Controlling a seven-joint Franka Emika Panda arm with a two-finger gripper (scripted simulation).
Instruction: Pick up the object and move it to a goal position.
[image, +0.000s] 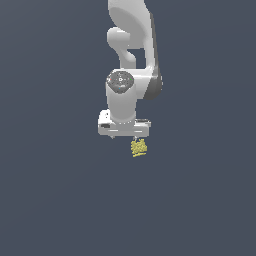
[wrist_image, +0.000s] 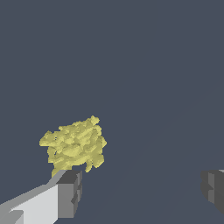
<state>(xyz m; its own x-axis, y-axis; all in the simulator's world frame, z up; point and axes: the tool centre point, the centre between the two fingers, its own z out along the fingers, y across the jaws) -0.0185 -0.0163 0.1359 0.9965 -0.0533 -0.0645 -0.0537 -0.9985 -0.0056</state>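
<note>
Object (wrist_image: 73, 144) beside one finger (wrist_image: 69, 192) of wide-open claw (wrist_image: 142, 190)

The lump (image: 139, 148) sat just below the gripper (image: 124, 137), toward the exterior view's right, beside one finger (wrist_image: 69, 194).

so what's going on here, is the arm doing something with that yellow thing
A white Panda arm is poised over a small pale-yellow bumpy lump, which it is meant to pick up and carry to a goal position. In the wrist view the gripper is open, its fingers spread wide. The lump sits right by one finger rather than centred between the two, and nothing is clamped on it. So the grasp has not happened yet.
</note>
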